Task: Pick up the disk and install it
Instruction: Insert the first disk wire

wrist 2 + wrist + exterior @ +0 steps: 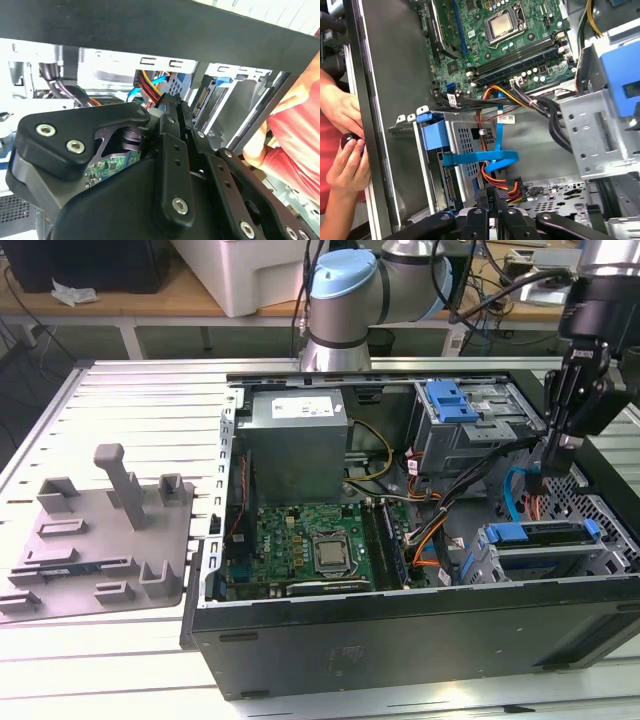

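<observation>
Looks like a robotics lab or electronics workshop. Shows an opened desktop computer case (400, 640) lying on a slotted aluminium table (130, 390) beside a grey fixture plate (100, 540), with a robot arm (345, 285) behind and wooden benches (130, 300) beyond.

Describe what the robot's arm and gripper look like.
The arm is silver-grey tubing with rounded pale blue joint caps. The gripper is matte black, built from angular linked bars and plates pinned with small silver screws.
</observation>
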Robot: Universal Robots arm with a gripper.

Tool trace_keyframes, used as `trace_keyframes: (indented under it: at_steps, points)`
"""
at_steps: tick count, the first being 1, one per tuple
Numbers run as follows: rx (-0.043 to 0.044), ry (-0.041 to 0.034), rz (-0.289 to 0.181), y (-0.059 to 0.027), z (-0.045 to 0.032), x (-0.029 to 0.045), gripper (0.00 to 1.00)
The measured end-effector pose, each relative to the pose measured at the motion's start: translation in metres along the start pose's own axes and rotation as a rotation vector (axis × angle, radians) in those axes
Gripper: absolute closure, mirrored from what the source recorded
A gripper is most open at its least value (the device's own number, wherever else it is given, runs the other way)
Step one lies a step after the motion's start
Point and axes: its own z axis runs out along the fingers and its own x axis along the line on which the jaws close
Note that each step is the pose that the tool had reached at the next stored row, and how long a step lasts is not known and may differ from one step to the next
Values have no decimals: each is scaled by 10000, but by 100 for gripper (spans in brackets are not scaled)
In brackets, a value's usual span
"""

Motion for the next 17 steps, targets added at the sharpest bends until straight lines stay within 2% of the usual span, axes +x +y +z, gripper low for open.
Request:
trace_keyframes:
  at_steps: [1, 4, 12, 17]
  points:
    - [10, 48, 7, 6, -12, 1, 83]
    - [26, 114, 13, 14, -16, 5, 83]
    - [30, 129, 16, 19, 14, -7, 83]
    - [45, 125, 23, 14, 40, 15, 83]
